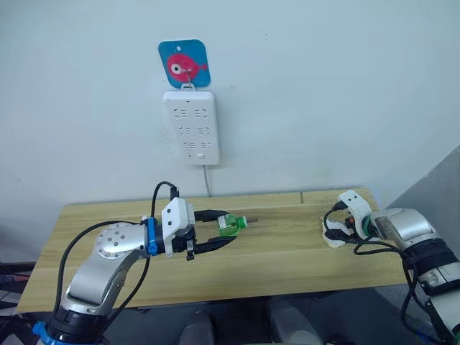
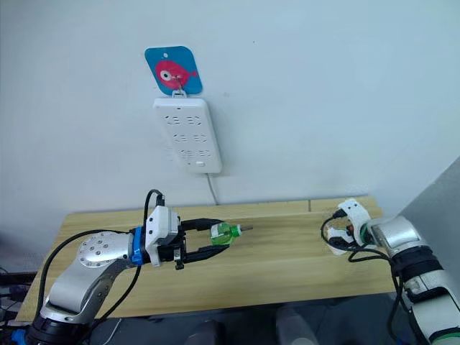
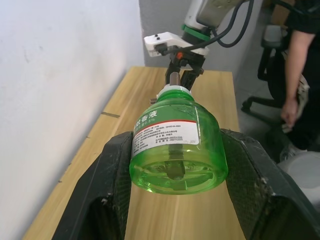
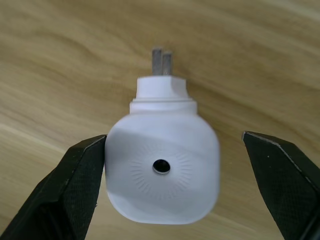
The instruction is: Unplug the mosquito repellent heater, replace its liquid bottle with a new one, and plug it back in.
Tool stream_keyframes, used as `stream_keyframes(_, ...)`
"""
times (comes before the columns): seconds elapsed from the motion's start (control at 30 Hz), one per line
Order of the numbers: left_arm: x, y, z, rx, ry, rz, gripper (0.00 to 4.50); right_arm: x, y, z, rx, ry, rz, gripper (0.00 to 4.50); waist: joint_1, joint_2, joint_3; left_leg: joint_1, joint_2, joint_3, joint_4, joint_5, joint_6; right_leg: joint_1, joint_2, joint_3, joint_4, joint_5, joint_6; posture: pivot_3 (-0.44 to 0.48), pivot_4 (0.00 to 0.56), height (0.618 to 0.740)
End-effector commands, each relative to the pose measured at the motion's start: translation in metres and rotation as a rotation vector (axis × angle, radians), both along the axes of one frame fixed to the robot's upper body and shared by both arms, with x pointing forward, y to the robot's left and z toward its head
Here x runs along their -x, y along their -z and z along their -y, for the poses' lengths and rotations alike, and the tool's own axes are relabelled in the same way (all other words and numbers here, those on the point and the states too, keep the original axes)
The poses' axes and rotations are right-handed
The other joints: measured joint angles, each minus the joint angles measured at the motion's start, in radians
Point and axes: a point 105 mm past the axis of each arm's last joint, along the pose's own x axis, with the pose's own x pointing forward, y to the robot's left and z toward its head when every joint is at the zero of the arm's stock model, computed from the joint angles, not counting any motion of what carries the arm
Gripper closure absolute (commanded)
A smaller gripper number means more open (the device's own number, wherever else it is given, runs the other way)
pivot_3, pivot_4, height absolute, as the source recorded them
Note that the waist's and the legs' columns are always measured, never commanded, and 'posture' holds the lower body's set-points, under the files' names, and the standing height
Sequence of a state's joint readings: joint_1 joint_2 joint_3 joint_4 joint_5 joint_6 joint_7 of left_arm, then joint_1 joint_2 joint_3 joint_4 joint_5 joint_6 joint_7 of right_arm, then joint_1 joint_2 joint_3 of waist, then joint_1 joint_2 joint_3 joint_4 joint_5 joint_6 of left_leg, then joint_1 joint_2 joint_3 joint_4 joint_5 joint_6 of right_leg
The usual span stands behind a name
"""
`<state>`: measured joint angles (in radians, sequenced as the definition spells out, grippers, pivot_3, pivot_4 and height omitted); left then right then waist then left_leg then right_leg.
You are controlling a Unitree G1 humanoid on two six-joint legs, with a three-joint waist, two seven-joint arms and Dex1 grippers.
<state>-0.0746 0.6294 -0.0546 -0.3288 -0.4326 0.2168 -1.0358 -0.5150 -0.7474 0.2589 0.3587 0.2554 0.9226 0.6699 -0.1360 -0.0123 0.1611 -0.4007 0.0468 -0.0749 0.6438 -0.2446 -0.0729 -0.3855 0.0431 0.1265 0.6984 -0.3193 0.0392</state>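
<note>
From the head camera, taking the wooden table as the landmark: the left gripper hangs above the table's middle with a small green liquid bottle between its two black fingers, the bottle lying sideways with its neck pointing toward the table's right end. At that right end the right gripper sits low over the mosquito repellent heater, which rests on the table; most of the white unit is hidden behind the gripper and its cables, so its shape is hard to make out here. On the wall behind the table hangs a white power strip, its cord dropping behind the table's far edge, below a blue square hook plate with a pink fish on it. No writing on the strip can be read.

In the left wrist view the bottle is pinched on both sides by the finger pads, held firmly, base toward the camera. Its white label carries dark Chinese characters and fine print too small to read. Beyond the neck, the right gripper shows above the table's far end. A person stands beside the table, cut off by the frame edge.

In the right wrist view the heater lies on the table, vent hole facing the camera, two plug pins pointing away. One finger touches its side; the other stands clear, so the jaws are wide apart and not gripping.
</note>
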Motion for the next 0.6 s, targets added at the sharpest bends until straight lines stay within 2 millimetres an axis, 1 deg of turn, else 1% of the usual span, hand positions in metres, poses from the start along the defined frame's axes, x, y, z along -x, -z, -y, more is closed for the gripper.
stream_keyframes(0.03, -0.007, -0.01, -0.001, 0.074, -0.054, 0.01, 2.26, 0.003, -0.04, 0.003, -0.031, -0.038, 0.125, 0.0, 0.002, 0.0, 0.0, 0.0, 0.0, 0.0, 0.0, 0.0, 0.0, 0.0, 0.0, 0.0, 0.0, 0.0, 0.0, -0.105, 0.13, 0.74)
stream_keyframes(0.1, -0.013, -0.011, 0.001, 0.135, -0.11, -0.019, 2.26, 0.018, -0.065, -0.017, -0.104, -0.185, 0.194, 0.0, 0.007, 0.001, 0.0, 0.0, 0.0, -0.001, 0.0, 0.0, 0.0, 0.0, 0.0, -0.001, 0.0, 0.0, 0.0, -0.128, 0.124, 0.74)
stream_keyframes(0.17, -0.014, -0.011, 0.008, 0.177, -0.128, -0.025, 2.26, 0.031, -0.09, -0.039, -0.231, -0.273, 0.258, 0.0, 0.007, 0.0, -0.001, -0.001, 0.0, -0.002, 0.0, 0.0, 0.0, 0.0, 0.0, -0.002, 0.0, -0.001, 0.001, -0.146, 0.116, 0.74)
stream_keyframes(0.23, -0.017, -0.015, 0.012, 0.231, -0.162, -0.03, 2.26, 0.04, -0.109, -0.056, -0.364, -0.288, 0.298, 0.0, -0.006, 0.001, -0.001, -0.001, 0.0, -0.002, 0.0, 0.0, 0.0, 0.001, 0.0, -0.002, 0.0, -0.001, 0.001, -0.162, 0.11, 0.74)
stream_keyframes(0.3, -0.019, -0.024, 0.018, 0.279, -0.174, 0.015, 2.26, 0.05, -0.131, -0.08, -0.57, -0.301, 0.339, 0.0, -0.012, -0.001, -0.002, 0.001, 0.0, -0.002, 0.001, 0.0, 0.0, 0.002, 0.0, -0.002, 0.0, 0.0, 0.001, -0.174, 0.1, 0.74)
stream_keyframes(0.33, -0.02, -0.031, 0.021, 0.305, -0.176, 0.051, 2.26, 0.057, -0.139, -0.097, -0.682, -0.315, 0.355, 0.0, -0.015, -0.002, -0.003, 0.001, 0.0, -0.002, 0.001, 0.0, 0.0, 0.002, 0.0, -0.002, 0.0, 0.0, 0.002, -0.18, 0.096, 0.74)
stream_keyframes(0.4, -0.022, -0.04, 0.026, 0.346, -0.186, 0.086, 2.26, 0.064, -0.149, -0.121, -0.837, -0.321, 0.371, 0.0, -0.018, -0.002, -0.003, 0.003, 0.0, -0.003, 0.002, 0.0, 0.0, 0.005, 0.001, -0.002, 0.001, 0.0, 0.002, -0.185, 0.088, 0.74)
stream_keyframes(0.47, -0.023, -0.044, 0.029, 0.369, -0.192, 0.091, 2.26, 0.067, -0.155, -0.136, -0.931, -0.307, 0.376, 0.0, -0.026, -0.001, -0.005, 0.003, 0.0, -0.004, 0.002, 0.0, 0.0, 0.006, 0.001, -0.002, 0.001, 0.001, 0.003, -0.186, 0.084, 0.74)
stream_keyframes(0.5, -0.023, -0.044, 0.032, 0.38, -0.192, 0.078, 2.26, 0.067, -0.159, -0.147, -0.989, -0.299, 0.391, 0.0, -0.028, -0.001, -0.006, 0.002, 0.0, -0.003, 0.003, 0.0, 0.0, 0.006, 0.001, -0.002, 0.001, 0.001, 0.004, -0.187, 0.079, 0.74)
stream_keyframes(0.53, -0.022, -0.045, 0.035, 0.387, -0.187, 0.068, 2.26, 0.065, -0.161, -0.154, -1.029, -0.283, 0.397, 0.0, -0.032, -0.001, -0.008, 0.002, -0.001, -0.003, 0.002, 0.0, -0.001, 0.006, 0.001, -0.001, 0.0, 0.002, 0.004, -0.187, 0.079, 0.74)
stream_keyframes(0.6, -0.021, -0.045, 0.039, 0.397, -0.183, 0.051, 2.26, 0.063, -0.164, -0.163, -1.077, -0.255, 0.403, 0.0, -0.034, -0.001, -0.009, 0.002, -0.001, -0.002, 0.002, 0.0, -0.001, 0.005, 0.0, 0.0, -0.001, 0.002, 0.005, -0.184, 0.075, 0.74)
